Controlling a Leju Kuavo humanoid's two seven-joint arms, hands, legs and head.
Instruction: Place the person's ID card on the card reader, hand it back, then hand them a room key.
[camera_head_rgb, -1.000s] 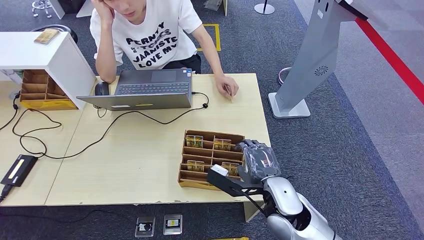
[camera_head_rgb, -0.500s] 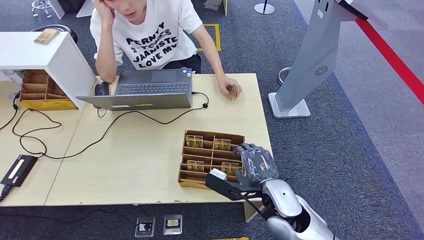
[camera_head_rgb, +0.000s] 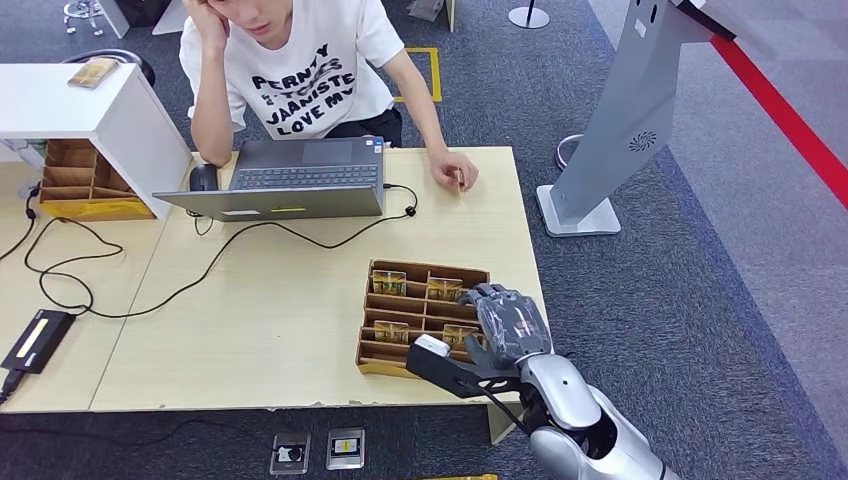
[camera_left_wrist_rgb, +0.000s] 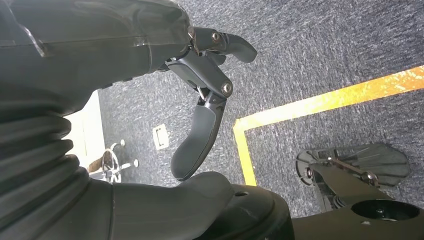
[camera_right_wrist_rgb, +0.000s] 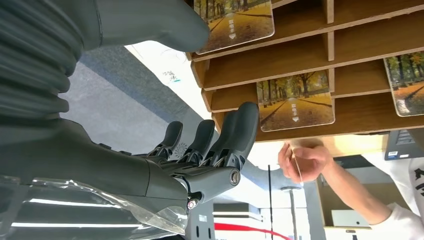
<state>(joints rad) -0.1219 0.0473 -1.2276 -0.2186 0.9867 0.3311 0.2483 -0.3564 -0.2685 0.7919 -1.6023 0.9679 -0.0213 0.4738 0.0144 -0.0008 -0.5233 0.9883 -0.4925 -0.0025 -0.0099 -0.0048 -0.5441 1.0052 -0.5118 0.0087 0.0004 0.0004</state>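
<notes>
Over the tray (camera_head_rgb: 424, 320) at the desk's near right, the empty, spread right hand (camera_head_rgb: 510, 322) has shifted slightly left toward the key cards (camera_head_rgb: 460, 335), while the person's hand (camera_head_rgb: 455, 168) keeps the ID card (camera_head_rgb: 460, 180).

Right robot hand (camera_head_rgb: 508, 325) covers near right corner of brown wooden compartment tray (camera_head_rgb: 400, 320); contents beneath hidden. Thin card (camera_head_rgb: 461, 180) in person's hand (camera_head_rgb: 452, 168) mostly hidden by fingers, face unreadable. Person's head cut by top edge of head view. Grey floor-standing kiosk (camera_head_rgb: 625, 120) cut at top. Light wooden surface (camera_head_rgb: 280, 300) runs off left edge. Print on autumn-scene cards (camera_right_wrist_rgb: 295, 106) too small to read.
</notes>
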